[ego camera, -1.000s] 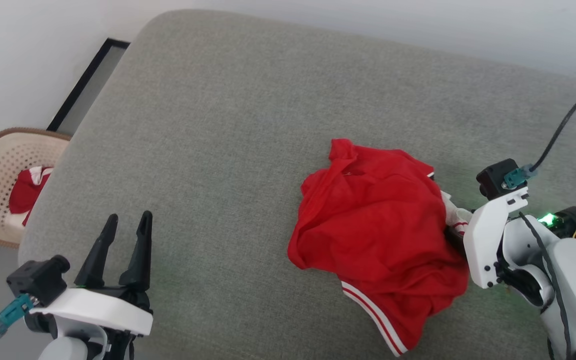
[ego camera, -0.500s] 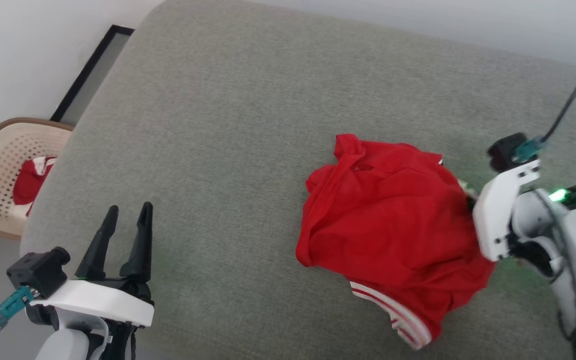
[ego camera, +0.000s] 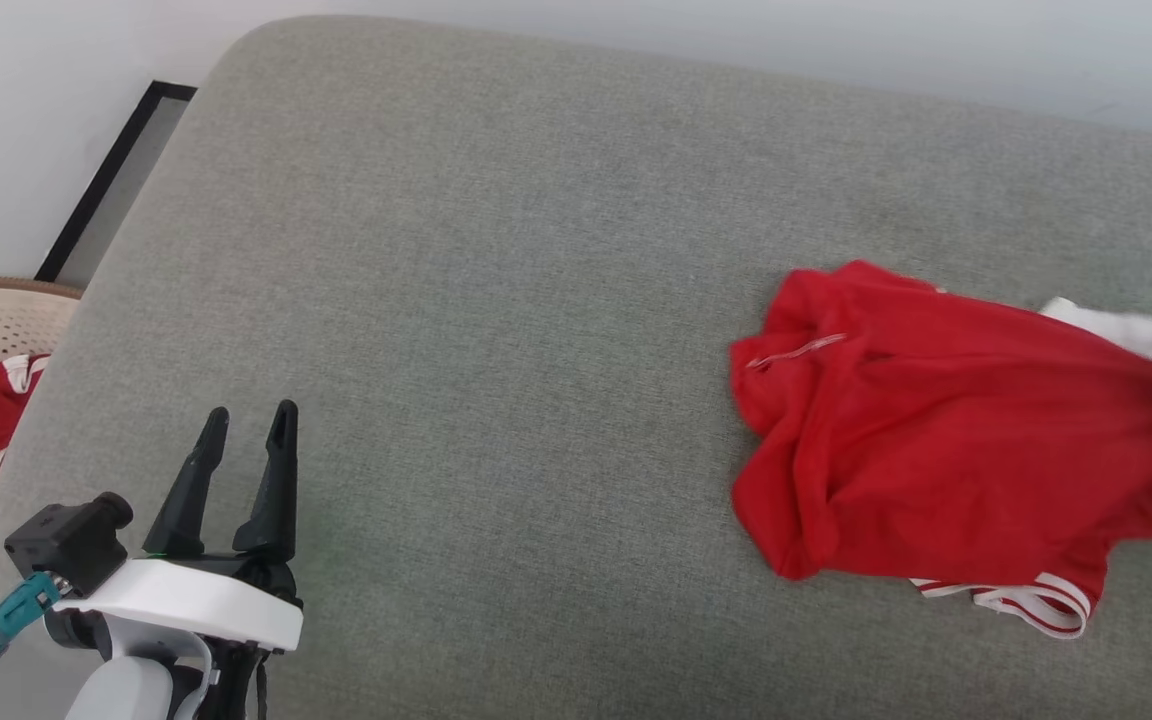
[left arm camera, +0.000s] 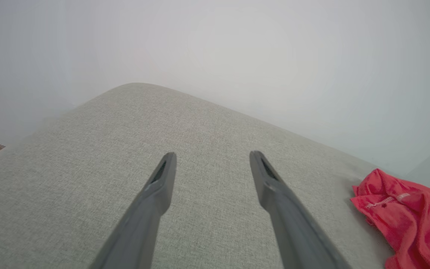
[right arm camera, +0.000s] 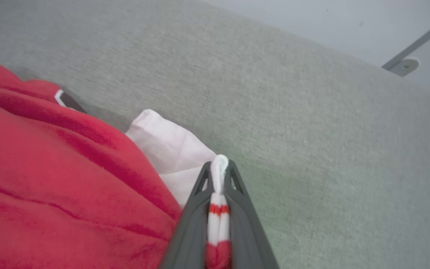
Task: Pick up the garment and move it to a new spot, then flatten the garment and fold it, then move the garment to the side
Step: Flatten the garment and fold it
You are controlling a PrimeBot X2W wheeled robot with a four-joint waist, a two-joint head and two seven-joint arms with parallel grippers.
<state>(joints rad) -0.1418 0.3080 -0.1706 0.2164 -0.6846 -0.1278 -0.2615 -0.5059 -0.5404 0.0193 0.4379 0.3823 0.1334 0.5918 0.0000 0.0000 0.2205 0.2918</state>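
**Slip risk: single-point hold on the sleeve band**

The garment [ego camera: 946, 450] lies bunched on the right part of the grey padded surface [ego camera: 496, 300], with one white sleeve drawn toward the right gripper [right arm camera: 218, 172]. That gripper is clamped on a thin fold of the striped sleeve band, so only a narrow strip of cloth sits between its fingers. Expect the fold to pull out if you lift or drag quickly, because most of the cloth rests on the textured surface and will likely resist. A single hold also tends to leave the garment hanging in a clump, which makes flattening harder. The left gripper [ego camera: 244, 425] has its fingers apart and holds nothing. It stands at the near left corner, well apart from the garment.
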